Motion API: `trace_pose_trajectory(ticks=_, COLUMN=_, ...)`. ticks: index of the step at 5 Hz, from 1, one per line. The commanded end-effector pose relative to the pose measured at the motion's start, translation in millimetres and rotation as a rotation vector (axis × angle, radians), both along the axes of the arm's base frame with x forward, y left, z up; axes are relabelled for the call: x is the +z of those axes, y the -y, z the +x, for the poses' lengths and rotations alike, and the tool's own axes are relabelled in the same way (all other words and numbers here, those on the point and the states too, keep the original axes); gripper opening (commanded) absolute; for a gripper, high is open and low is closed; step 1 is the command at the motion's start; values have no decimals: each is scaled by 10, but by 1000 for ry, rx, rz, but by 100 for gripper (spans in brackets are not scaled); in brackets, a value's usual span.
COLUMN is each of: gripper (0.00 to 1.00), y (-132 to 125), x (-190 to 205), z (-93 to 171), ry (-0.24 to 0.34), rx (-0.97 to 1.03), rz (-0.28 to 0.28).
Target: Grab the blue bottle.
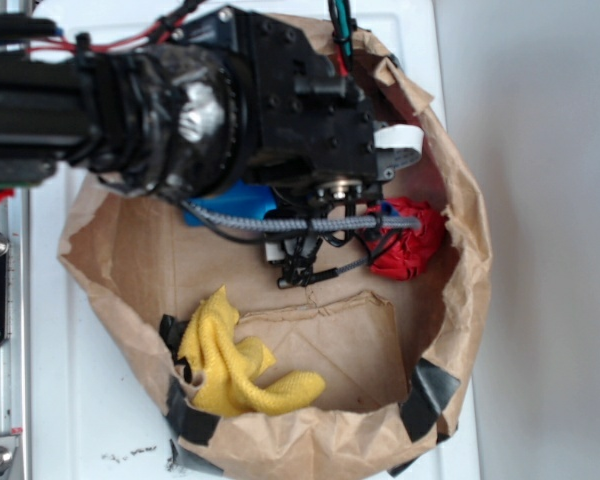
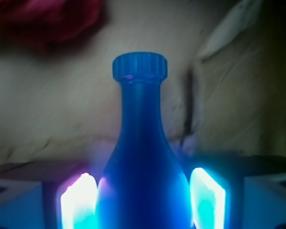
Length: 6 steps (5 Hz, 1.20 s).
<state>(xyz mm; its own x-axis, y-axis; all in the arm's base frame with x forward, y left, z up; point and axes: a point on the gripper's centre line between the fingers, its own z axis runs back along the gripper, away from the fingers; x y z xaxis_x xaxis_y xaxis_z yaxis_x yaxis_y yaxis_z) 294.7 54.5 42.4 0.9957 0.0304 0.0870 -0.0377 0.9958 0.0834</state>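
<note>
The blue bottle [image 2: 140, 143] lies lengthwise between my fingers in the wrist view, with its ribbed cap [image 2: 139, 67] pointing away from me. My gripper [image 2: 143, 200] is closed on the bottle's wide body, one glowing pad [image 2: 78, 202] on each side against it. In the exterior view only a bit of the blue bottle [image 1: 230, 203] shows under the black arm, inside the brown paper bag [image 1: 460, 250]. The gripper itself is hidden under the wrist there.
A red cloth ball [image 1: 410, 238] lies right of the gripper and shows at the top left of the wrist view [image 2: 43, 21]. A yellow cloth [image 1: 230, 360] lies at the bag's front left. The bag's walls ring everything, with black tape [image 1: 428, 395] at the front.
</note>
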Motion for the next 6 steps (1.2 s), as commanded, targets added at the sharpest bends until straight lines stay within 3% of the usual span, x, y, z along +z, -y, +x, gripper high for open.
trace_pose_trajectory(ticks=1, gripper=0, y=-44, x=813, z=-139, ry=131, rx=-205, rz=-168)
trace_pose_trajectory(ticks=3, gripper=0, y=6, x=1277, z=-472, ry=236, rx=-185, rz=12)
trace_pose_trajectory(ticks=4, gripper=0, y=-116, x=1399, z=-475, ry=202, rx=-128, rz=-56)
trace_pose_trajectory(ticks=6, gripper=0, y=-203, x=1301, z=-303, ry=66, rx=75, rz=-211)
